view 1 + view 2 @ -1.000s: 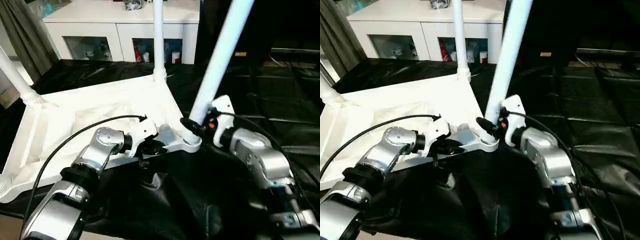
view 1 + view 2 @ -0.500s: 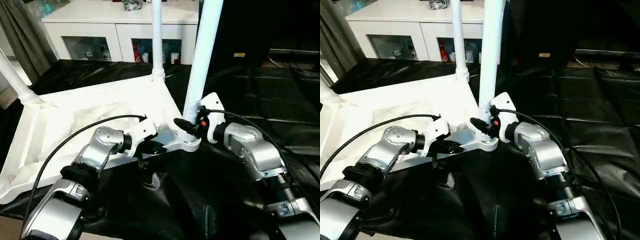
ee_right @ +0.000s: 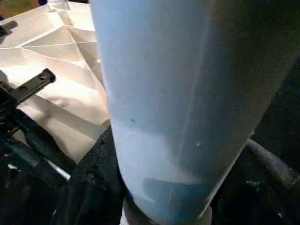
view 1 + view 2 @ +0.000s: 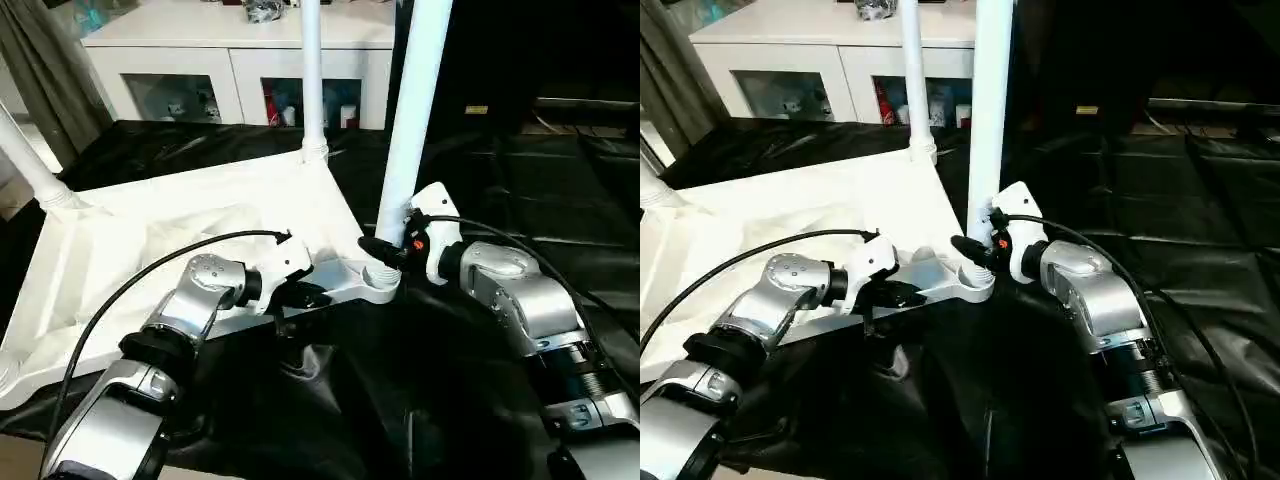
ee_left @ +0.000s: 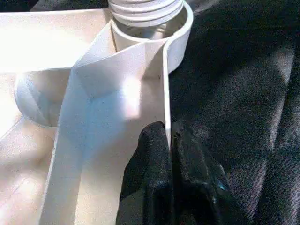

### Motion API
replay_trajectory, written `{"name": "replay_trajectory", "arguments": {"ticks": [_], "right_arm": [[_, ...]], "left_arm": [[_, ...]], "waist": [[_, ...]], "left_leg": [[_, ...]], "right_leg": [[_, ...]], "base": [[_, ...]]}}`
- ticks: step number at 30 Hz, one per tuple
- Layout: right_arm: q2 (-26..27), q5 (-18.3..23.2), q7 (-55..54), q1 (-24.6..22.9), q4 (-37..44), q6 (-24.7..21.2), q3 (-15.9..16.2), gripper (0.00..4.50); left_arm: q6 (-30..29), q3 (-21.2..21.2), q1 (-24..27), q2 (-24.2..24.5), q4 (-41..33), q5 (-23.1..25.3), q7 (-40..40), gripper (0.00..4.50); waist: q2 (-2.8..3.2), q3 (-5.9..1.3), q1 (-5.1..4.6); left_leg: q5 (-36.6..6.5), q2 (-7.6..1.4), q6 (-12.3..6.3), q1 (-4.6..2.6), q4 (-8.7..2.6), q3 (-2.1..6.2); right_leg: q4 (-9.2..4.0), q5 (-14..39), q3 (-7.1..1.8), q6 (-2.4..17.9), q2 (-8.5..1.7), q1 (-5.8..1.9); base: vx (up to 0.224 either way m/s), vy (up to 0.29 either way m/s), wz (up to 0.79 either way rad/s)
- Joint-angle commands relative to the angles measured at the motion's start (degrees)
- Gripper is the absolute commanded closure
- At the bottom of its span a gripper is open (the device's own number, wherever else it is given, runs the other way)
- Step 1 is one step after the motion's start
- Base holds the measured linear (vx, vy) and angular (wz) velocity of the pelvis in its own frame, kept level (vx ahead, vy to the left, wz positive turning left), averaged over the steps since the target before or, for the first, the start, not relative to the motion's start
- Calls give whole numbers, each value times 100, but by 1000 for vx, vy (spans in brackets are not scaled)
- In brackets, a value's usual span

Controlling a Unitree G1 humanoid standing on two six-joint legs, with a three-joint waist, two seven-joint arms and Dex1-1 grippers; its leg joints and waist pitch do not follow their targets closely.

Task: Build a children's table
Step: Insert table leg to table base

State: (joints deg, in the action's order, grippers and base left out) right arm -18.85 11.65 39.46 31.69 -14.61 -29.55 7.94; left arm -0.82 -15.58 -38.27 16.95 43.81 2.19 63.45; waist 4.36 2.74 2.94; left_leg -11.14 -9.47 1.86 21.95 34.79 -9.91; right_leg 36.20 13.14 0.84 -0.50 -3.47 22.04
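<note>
**Two claws on the upturned table**

Left claw [image 5: 168,140]: my fingers are pinched together on the thin rim wall of the tabletop [image 4: 150,240], just short of the near corner socket [image 4: 381,285].

Right claw [image 4: 388,252]: clamped around the foot of the leg [image 4: 415,110], just above that socket. The far finger seems hidden behind the tube.

Tabletop: white, underside up on black sheeting [image 4: 520,180], ribs showing.

Legs: near one stands almost upright, ribbed end in the socket. Another leg [image 4: 312,70] stands at the far corner; a third [image 4: 30,160] leans at the left corner.
</note>
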Motion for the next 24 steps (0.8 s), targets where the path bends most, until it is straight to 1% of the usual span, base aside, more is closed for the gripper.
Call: {"name": "replay_trajectory", "arguments": {"ticks": [1, 3, 4, 5, 6, 8, 9, 10, 12, 14, 16, 18, 19, 20, 21, 24], "right_arm": [[0, 45, 103, -77, -80, -287, 115, 260], [16, 110, 167, -50, -89, -342, 103, 260], [1, 98, 220, -21, -112, -368, 128, 260], [-26, 83, 298, 26, -156, -444, 170, 260], [-34, 83, 325, 44, -175, -483, 182, 260], [-69, 42, 388, 91, -224, -533, 235, 260], [-97, 39, 431, 130, -255, -644, 265, 260], [-113, 20, 451, 150, -272, -650, 287, 260], [-113, -9, 457, 208, -337, -591, 285, 260], [-95, 0, 459, 263, -399, -566, 271, 260], [-63, 33, 476, 305, -468, -594, 251, 260], [-18, 12, 553, 419, -701, -566, 274, 260], [-5, 12, 570, 456, -773, -563, 270, 260], [19, 17, 586, 523, -908, -539, 248, 260], [33, 32, 596, 582, -1023, -522, 221, 260], [68, 103, 559, 661, -1287, -468, 66, 260]], "left_arm": [[116, 206, 155, 67, 44, -234, 20, 450], [140, 171, 153, 83, 34, -197, 41, 450], [156, 151, 151, 94, 24, -170, 51, 450], [177, 116, 147, 118, 8, -123, 65, 450], [184, 101, 146, 128, 1, -103, 70, 450], [209, 82, 148, 150, -11, -72, 88, 450], [207, 86, 149, 156, -19, -68, 88, 450], [207, 88, 151, 162, -25, -67, 91, 450], [204, 85, 156, 178, -49, -60, 96, 450], [202, 78, 162, 191, -73, -58, 108, 450], [194, 69, 173, 198, -98, -59, 124, 450], [191, 25, 207, 218, -159, -40, 173, 450], [189, 19, 212, 219, -168, -37, 182, 450], [182, 7, 219, 223, -181, -29, 196, 450], [169, -3, 222, 223, -194, -25, 204, 450], [158, -22, 245, 228, -243, -23, 216, 450]], "waist": [[-174, -358, 62], [-167, -355, 63], [-178, -360, 71], [-175, -362, 73], [-179, -358, 67], [-205, -357, 73], [-201, -358, 76], [-199, -359, 77], [-221, -360, 86], [-212, -360, 93], [-218, -358, 92], [-209, -358, 75], [-189, -355, 80], [-193, -358, 78], [-184, -357, 80], [-198, -356, 77]], "left_leg": [[-499, -314, -338, -67, -384, 99], [-513, -313, -342, -64, -387, 101], [-502, -322, -345, -67, -386, 101], [-486, -323, -343, -73, -387, 99], [-482, -319, -341, -65, -389, 98], [-468, -321, -335, -70, -388, 89], [-461, -321, -331, -72, -387, 90], [-448, -320, -331, -72, -386, 90], [-411, -323, -344, -71, -382, 84], [-421, -322, -335, -69, -383, 87], [-445, -326, -315, -73, -388, 86], [-473, -324, -292, -67, -392, 90], [-504, -329, -273, -74, -392, 90], [-506, -329, -268, -78, -390, 86], [-513, -327, -262, -70, -393, 89], [-506, -331, -255, -66, -394, 87]], "right_leg": [[-398, -60, -191, 1617, -465, -261], [-403, 8, -188, 1611, -464, -264], [-400, 20, -191, 1620, -476, -257], [-397, -1, -186, 1618, -461, -251], [-394, -11, -183, 1621, -456, -257], [-397, 7, -186, 1619, -463, -251], [-393, 6, -186, 1622, -464, -251], [-392, -3, -186, 1626, -464, -254], [-390, -34, -188, 1615, -468, -246], [-388, -26, -186, 1615, -474, -248], [-389, 10, -186, 1606, -471, -246], [-390, 3, -181, 1646, -471, -246], [-392, 23, -184, 1654, -474, -242], [-392, 16, -183, 1666, -472, -240], [-387, 3, -178, 1681, -470, -247], [-381, -58, -179, 1692, -472, -256]], "base": [[0, 0, 0], [0, 0, 0], [0, 0, 0], [0, 0, 0], [0, 0, 0], [0, 0, 0], [0, 0, 0], [0, 0, 0], [0, 0, 0], [0, 0, 0], [0, 0, 0], [0, 0, 0], [0, 0, 0], [0, 0, 0], [0, 0, 0], [0, 0, 0]]}}
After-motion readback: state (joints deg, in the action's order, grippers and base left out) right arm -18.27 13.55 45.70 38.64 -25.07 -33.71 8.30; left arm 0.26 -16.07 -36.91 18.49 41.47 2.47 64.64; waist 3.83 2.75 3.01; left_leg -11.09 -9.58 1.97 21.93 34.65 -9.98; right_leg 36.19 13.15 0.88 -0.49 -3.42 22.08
